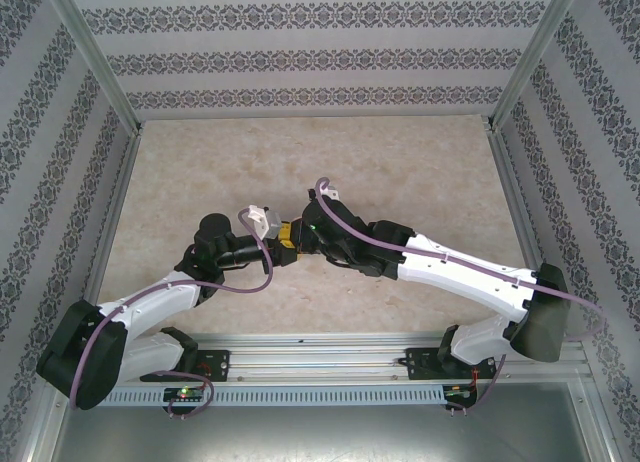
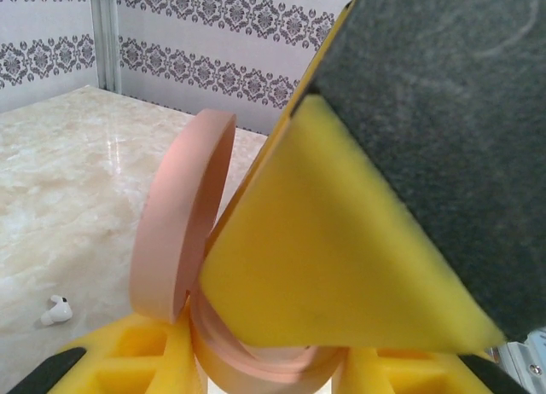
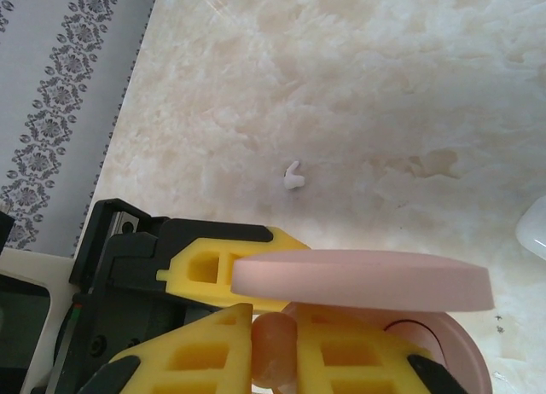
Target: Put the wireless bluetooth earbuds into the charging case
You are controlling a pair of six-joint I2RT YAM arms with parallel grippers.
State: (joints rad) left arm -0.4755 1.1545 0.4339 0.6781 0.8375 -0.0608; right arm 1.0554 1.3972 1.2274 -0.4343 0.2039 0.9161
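Observation:
My left gripper (image 2: 266, 367) is shut on the base of a pale pink charging case (image 2: 256, 375), whose round lid (image 2: 181, 232) stands open. My right gripper (image 3: 273, 347) is shut on a pale pink earbud (image 3: 274, 353), held just below the lid (image 3: 363, 280) and right at the case's opening. Its big yellow finger (image 2: 341, 266) reaches over the case in the left wrist view. A whitish earbud (image 3: 293, 176) lies loose on the table, also visible in the left wrist view (image 2: 57, 310). From above, both grippers (image 1: 290, 232) meet mid-table.
The marble tabletop (image 1: 400, 172) is walled by patterned panels on three sides. A whitish rounded object (image 3: 535, 228) pokes in at the right edge of the right wrist view. The metal rail (image 1: 330, 347) with the arm bases runs along the near edge.

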